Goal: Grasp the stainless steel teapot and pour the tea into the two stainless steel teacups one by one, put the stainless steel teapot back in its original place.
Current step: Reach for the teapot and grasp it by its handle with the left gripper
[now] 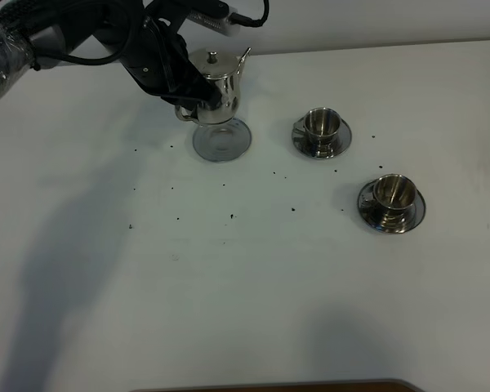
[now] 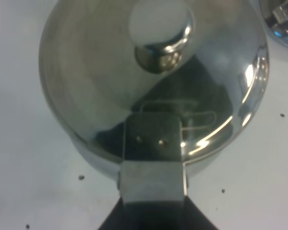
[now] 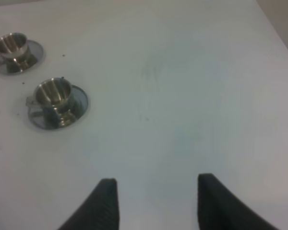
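Note:
The stainless steel teapot [image 1: 219, 80] is at the back of the table, over a round steel base plate [image 1: 222, 140], spout toward the right. My left gripper [image 1: 194, 91] is shut on its handle side. In the left wrist view the lid [image 2: 110, 76], its knob [image 2: 161, 52] and the hinge [image 2: 151, 139] fill the picture, and the dark fingers [image 2: 153, 218] close in at the handle. The two stainless steel teacups stand on saucers to the right, one nearer the pot [image 1: 321, 124] and one further forward [image 1: 392, 193]; both show in the right wrist view [image 3: 53, 95] [image 3: 12, 44]. My right gripper [image 3: 156, 201] is open and empty over bare table.
Small dark specks [image 1: 232, 216] are scattered on the white table [image 1: 253, 294] in front of the pot. The far cup's rim [image 2: 281, 19] shows at the edge of the left wrist view. A brown edge [image 1: 278, 385] runs along the table's front.

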Motion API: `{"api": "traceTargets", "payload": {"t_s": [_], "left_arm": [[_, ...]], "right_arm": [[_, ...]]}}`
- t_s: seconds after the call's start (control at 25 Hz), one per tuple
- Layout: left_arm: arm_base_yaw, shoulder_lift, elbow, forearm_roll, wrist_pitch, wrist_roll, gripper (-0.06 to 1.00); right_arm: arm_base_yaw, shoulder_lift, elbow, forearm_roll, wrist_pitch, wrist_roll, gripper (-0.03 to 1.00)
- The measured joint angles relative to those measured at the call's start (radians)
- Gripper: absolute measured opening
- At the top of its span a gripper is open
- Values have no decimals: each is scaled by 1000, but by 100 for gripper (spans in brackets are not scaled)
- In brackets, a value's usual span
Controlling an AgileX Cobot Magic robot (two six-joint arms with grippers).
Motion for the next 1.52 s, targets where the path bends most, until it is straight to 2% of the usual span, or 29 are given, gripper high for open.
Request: {"api": "traceTargets", "payload": {"t_s": [0.52, 0.64, 1.0, 1.28, 1.4, 1.52], "left_arm": [[0, 82, -2, -26, -102, 16, 14], [0, 91, -2, -52, -94, 25, 14], [0, 124, -5, -63, -86, 29, 13], [0, 124, -5, -57, -22, 31, 14], [0, 124, -5, -41, 5, 31, 18], [0, 124, -5, -22, 10, 31, 28]], "right_arm": [[0, 0, 0, 0, 0, 0, 38], [0, 0, 0, 0, 0, 0, 38], [0, 0, 0, 0, 0, 0, 38], [0, 0, 0, 0, 0, 0, 38], [0, 0, 0, 0, 0, 0, 38], [0, 0, 0, 0, 0, 0, 38]]}}
